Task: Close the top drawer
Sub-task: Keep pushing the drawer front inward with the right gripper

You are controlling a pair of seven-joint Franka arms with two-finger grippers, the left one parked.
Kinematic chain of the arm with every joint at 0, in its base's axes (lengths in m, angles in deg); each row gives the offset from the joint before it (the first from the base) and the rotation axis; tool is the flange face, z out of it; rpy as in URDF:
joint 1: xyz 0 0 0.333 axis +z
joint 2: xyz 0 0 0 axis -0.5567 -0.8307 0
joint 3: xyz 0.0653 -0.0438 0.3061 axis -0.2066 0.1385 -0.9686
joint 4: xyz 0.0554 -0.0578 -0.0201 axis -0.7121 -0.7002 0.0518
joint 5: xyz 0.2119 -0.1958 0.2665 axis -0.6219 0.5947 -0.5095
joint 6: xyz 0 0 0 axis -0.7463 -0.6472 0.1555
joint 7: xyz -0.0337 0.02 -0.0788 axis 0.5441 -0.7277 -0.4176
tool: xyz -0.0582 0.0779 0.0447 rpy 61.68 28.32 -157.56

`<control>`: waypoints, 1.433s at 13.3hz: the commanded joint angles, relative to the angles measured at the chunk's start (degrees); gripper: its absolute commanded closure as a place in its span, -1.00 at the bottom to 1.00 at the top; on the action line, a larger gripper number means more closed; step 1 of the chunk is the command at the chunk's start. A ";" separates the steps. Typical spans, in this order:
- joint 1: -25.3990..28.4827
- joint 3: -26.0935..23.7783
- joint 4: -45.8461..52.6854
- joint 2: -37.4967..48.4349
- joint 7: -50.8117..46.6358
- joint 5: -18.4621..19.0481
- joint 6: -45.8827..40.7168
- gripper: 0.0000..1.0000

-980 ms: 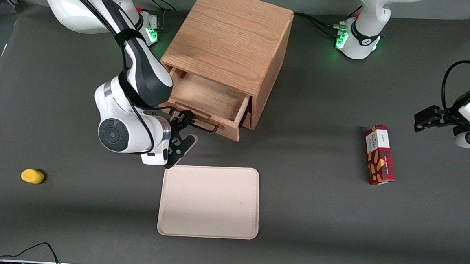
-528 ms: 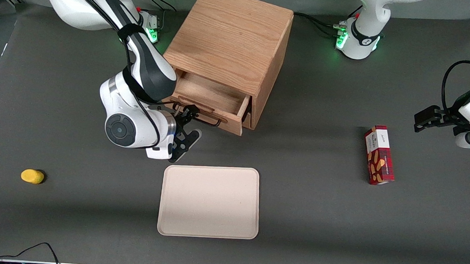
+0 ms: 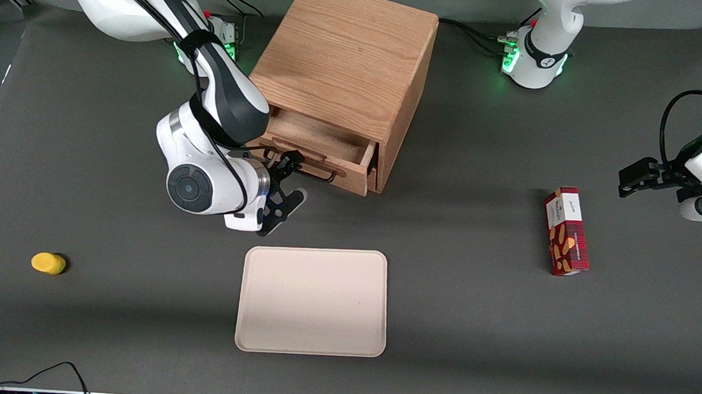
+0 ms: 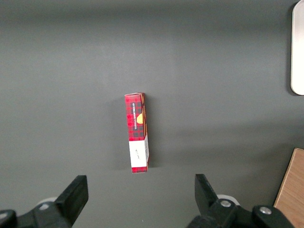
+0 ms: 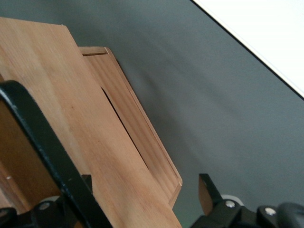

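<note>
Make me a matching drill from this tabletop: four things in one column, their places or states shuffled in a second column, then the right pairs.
Things:
1. shallow light-oak top drawer
2. pale beige rectangular tray
3. small yellow rounded object
4. red patterned snack box

Places or states:
A. lying flat toward the parked arm's end of the table
B. partly pulled out, the right arm's hand at its black wire handle
C. nearer the front camera than the wooden cabinet, nothing on it
D. alone toward the working arm's end of the table

Pairs: 1-B, 2-C, 3-D, 4-A
</note>
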 commanded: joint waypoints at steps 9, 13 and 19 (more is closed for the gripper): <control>-0.81 -4.78 -3.78 2.61 -7.98 -1.78 1.02 -1.00; -1.34 -4.78 -3.96 2.53 -7.89 -1.77 1.02 -1.00; -2.22 -5.74 -2.74 2.44 -6.23 3.21 0.93 -1.00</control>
